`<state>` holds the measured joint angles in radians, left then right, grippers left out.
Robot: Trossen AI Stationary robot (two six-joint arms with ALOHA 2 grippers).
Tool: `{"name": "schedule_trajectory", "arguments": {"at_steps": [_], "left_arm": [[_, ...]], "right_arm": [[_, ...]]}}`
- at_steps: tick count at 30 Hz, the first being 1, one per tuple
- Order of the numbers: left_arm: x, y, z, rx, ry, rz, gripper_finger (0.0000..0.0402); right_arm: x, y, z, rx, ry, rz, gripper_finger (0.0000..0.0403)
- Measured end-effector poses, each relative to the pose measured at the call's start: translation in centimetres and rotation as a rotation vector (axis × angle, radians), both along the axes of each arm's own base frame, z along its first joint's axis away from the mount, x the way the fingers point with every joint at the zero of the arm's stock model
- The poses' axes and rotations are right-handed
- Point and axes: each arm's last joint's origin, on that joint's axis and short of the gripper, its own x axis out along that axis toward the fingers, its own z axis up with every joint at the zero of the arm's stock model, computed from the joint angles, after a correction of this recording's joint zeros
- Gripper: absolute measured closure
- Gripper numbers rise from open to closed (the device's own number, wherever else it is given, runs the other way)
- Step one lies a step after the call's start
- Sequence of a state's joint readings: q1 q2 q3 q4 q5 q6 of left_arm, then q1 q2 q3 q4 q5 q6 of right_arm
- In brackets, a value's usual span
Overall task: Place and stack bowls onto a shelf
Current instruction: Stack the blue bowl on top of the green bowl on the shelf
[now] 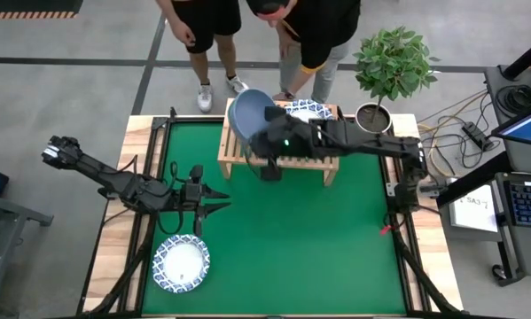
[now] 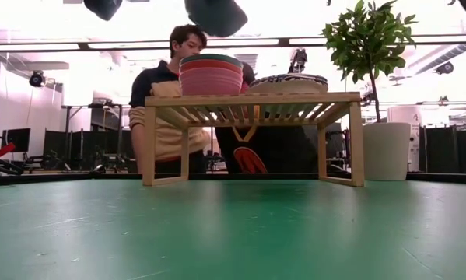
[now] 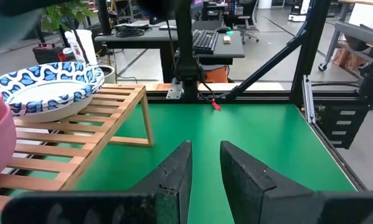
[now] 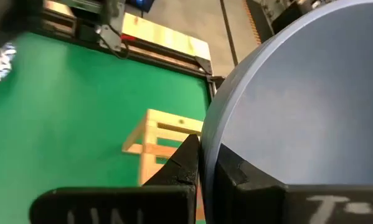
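My right gripper is shut on the blue bowl and holds it over the left end of the light-wood shelf. In the low view, the stack of pink, red and teal bowls stands on the shelf's slatted top, under the blue bowl. White bowls with blue patterned rims sit beside the stack on the shelf. Another patterned bowl rests on the green mat near the front left. My left gripper waits open above the mat, left of centre. My right gripper holds the blue bowl by its rim, with one finger outside the wall and the other inside. It comes from the table's right side. The bowl is lifted clear above the stacked bowls and tilted on edge.
Two people stand just behind the table's far edge, one leaning over the shelf. A potted plant stands at the shelf's right end. Open green mat lies in front of the shelf.
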<state>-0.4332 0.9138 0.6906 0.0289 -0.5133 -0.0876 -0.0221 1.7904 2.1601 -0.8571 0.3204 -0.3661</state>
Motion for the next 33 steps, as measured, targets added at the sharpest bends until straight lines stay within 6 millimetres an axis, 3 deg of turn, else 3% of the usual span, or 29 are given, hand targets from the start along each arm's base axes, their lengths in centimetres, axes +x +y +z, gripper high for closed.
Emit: {"name": "schedule_trajectory", "arguments": {"at_steps": [8,13,20,33], "left_arm": [[-0.1,0.1,-0.2,0.013,0.021,-0.001,0.0336],[-0.2,0.1,-0.2,0.013,0.023,0.0,0.0336],[-0.2,0.1,-0.2,0.013,0.026,0.0,0.0336],[-0.2,0.1,-0.2,0.013,0.026,0.0,0.0336]], "right_arm": [[0.9,-5.1,-1.3,0.023,0.053,-0.056,0.0394],[1.4,-7.3,-2.5,0.066,0.084,-0.057,0.0394],[1.8,-8.2,-3.1,0.085,0.085,-0.078,0.038],[1.8,-7.7,-3.0,0.141,0.058,-0.109,0.0284]]}}
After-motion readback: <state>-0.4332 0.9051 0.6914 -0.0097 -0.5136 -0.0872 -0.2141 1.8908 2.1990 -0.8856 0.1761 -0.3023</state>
